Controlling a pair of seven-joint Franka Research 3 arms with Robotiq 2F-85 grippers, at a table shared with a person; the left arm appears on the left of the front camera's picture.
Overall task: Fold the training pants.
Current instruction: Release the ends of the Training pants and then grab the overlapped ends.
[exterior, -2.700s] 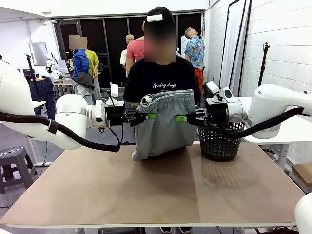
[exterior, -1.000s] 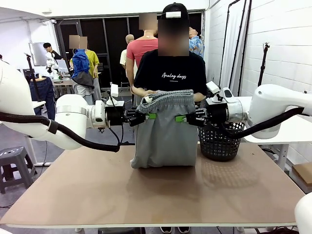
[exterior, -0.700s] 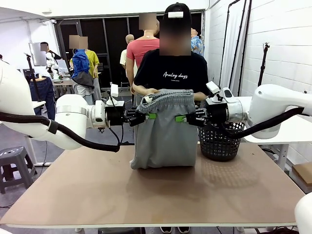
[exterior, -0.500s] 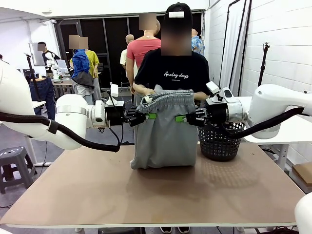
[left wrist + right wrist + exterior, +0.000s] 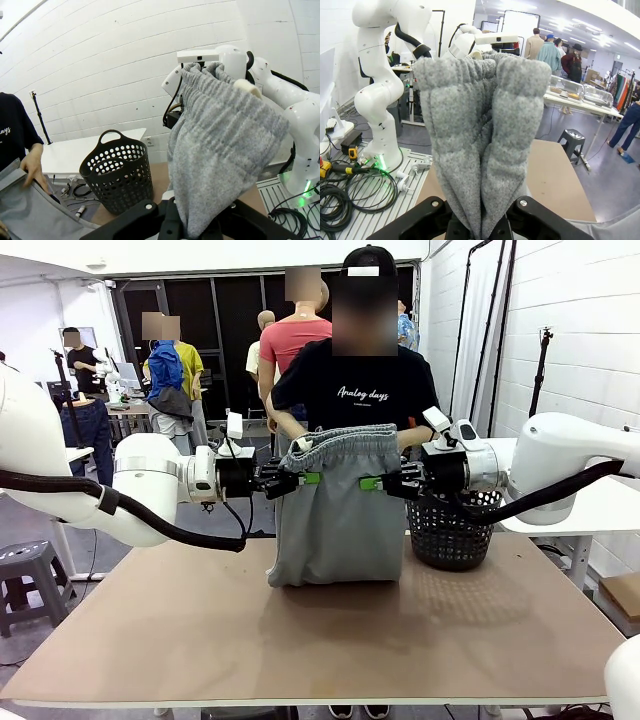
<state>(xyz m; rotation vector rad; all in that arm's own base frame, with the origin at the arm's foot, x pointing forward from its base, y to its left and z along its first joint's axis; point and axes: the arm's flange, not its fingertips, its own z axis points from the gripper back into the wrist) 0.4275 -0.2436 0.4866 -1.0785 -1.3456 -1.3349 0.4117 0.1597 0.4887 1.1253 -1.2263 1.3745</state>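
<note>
**While clamped at both sides, training pants (image 5: pixel 338 510) hang**

As the left gripper (image 5: pixel 305 478) and right gripper (image 5: pixel 370 483) each pinch one waistband side, the garment (light grey, gathered elastic top) droops below and between them onto the table (image 5: pixel 300 640). Bunched fabric hides each pinch point; how the legs lie is hard to tell.

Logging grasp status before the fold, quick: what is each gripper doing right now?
Left gripper: shut on the training pants, at one waistband end.
Right gripper: shut on the training pants, at the other end.
</note>
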